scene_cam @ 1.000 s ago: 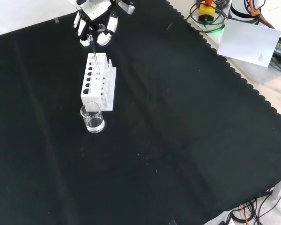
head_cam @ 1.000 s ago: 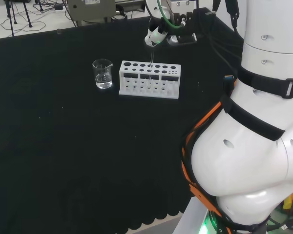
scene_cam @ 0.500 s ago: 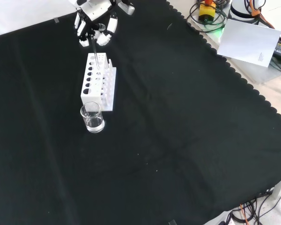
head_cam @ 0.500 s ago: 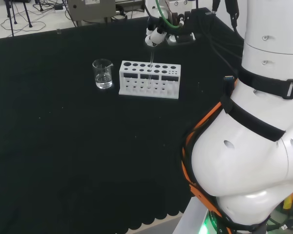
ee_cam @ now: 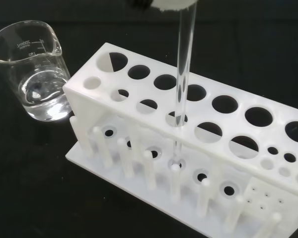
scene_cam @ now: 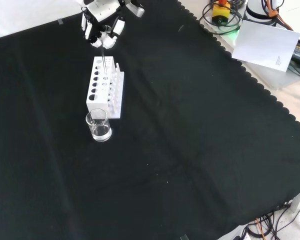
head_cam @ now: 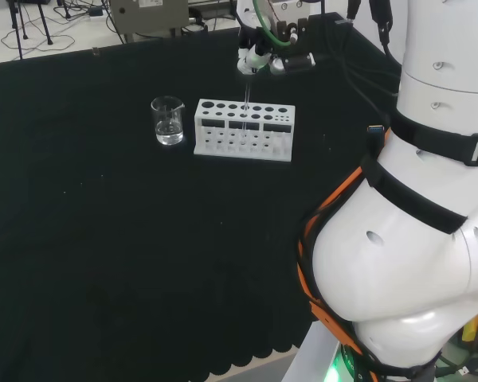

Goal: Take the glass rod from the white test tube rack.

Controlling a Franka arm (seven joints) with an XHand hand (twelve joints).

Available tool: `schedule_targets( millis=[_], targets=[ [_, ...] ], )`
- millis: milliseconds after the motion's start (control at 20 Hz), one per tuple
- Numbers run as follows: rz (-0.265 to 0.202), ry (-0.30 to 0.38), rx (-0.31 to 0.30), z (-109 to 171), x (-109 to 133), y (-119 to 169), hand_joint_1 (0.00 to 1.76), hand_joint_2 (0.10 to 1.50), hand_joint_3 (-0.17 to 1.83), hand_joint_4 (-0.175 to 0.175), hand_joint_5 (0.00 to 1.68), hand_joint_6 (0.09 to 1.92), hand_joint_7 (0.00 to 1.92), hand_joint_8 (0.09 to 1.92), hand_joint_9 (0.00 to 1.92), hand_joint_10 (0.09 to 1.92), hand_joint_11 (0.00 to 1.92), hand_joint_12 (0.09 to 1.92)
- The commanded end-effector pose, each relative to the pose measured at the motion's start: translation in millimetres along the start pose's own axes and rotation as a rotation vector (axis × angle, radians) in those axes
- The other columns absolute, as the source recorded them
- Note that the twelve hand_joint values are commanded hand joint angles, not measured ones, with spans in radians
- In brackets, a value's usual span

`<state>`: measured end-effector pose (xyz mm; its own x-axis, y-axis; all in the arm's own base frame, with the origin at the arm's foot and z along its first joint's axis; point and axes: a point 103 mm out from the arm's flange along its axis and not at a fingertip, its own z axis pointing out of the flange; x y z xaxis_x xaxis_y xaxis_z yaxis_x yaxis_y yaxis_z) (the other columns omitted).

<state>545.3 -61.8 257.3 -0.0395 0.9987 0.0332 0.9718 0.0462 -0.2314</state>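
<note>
Head view, left to right. A glass beaker (head_cam: 168, 121) stands on the black cloth (head_cam: 103, 239) with a little clear liquid in its bottom. Just beside it on the right stands the white test tube rack (head_cam: 244, 130), close to the beaker but not touching. The glass rod (head_cam: 245, 107) stands upright in a hole near the middle of the rack, its lower part inside the frame and its upper part rising clear above the top plate. The hand (head_cam: 255, 57) is above the rack, fingers curled together and pinching the top end of the rod. The arm's white links (head_cam: 414, 223) stand at the right.

Front view: the beaker (scene_cam: 98, 126) is nearest, the rack (scene_cam: 104, 87) just behind it, and the hand (scene_cam: 104, 31) above the rack's far end, fingers closed on the rod (scene_cam: 104, 61).

Wrist view: the beaker (ee_cam: 34, 69) stands next to one end of the rack (ee_cam: 188, 148). The rod (ee_cam: 183, 84) passes down through a hole in the top plate and its tip sits at the base plate.
</note>
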Motion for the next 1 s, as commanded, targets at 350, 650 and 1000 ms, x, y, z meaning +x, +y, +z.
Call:
schedule_targets(
  millis=[350,650,1000],
  targets=[
    [-0.006,0.021,0.015,10.1,-1.3,7.0,1.13,1.16,0.05,-0.175,0.85,1.19,1.34,1.17,1.7,0.8,1.02,1.12],
    [0.0,0.033,-0.127,-11.7,2.8,4.9,1.18,1.07,-0.01,-0.175,1.09,0.84,1.41,1.14,1.72,0.76,1.12,0.95],
    [-0.054,0.068,-0.218,-52.1,23.9,1.8,1.3,1.12,-0.17,-0.175,1.18,0.42,1.17,1.06,1.7,0.67,1.14,0.79]
  ],
)
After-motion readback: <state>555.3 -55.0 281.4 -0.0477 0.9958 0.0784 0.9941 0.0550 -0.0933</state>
